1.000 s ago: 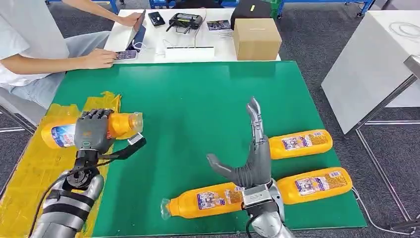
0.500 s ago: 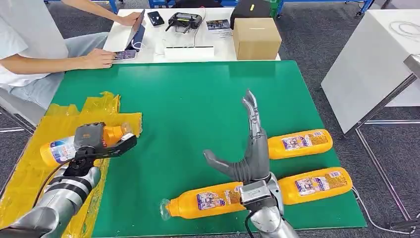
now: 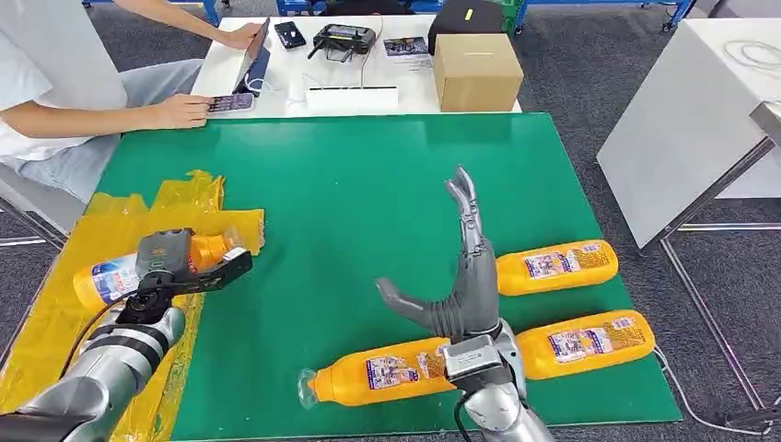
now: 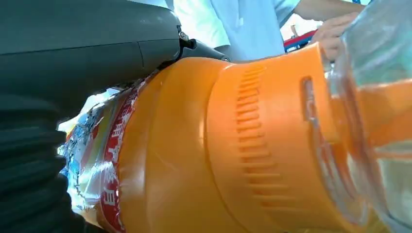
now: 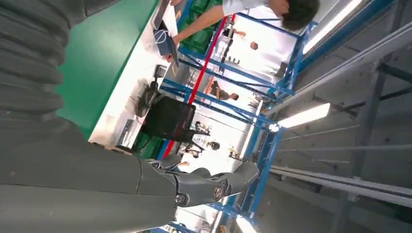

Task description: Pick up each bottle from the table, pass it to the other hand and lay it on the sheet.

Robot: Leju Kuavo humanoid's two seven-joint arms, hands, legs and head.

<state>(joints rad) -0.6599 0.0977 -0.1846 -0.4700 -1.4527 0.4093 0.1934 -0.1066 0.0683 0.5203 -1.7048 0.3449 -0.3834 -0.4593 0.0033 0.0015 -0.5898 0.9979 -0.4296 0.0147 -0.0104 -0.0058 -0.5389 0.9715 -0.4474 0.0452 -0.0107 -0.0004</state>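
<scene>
The left hand (image 3: pixel 168 261) grips an orange bottle (image 3: pixel 110 276) around its middle, low over the yellow sheet (image 3: pixel 55 322) at the left edge of the green table mat (image 3: pixel 368 184). The bottle lies nearly level, its clear cap end (image 3: pixel 241 241) pointing toward the mat and its labelled base end toward the outer side of the sheet; whether it already rests on the sheet I cannot tell. In the left wrist view the bottle (image 4: pixel 243 145) is pressed close against the dark palm (image 4: pixel 87 48).

The right hand (image 3: pixel 460 276) stands upright over the mat with nothing in it, fingers (image 3: pixel 468 216) stretched straight up and thumb (image 3: pixel 405 302) spread wide to the side.

Three more orange bottles lie flat on the mat around that hand: one (image 3: pixel 378 373) just beside the right wrist with its cap toward the left, one (image 3: pixel 557 265) just right of the palm, and one (image 3: pixel 589 343) nearer the mat's front right corner.

Beyond the mat, a seated person (image 3: pixel 55 101) rests a hand (image 3: pixel 189 109) on a white table (image 3: pixel 368 92) that bears a cardboard box (image 3: pixel 477 72), a phone (image 3: pixel 291 35) and a controller (image 3: pixel 344 39).
</scene>
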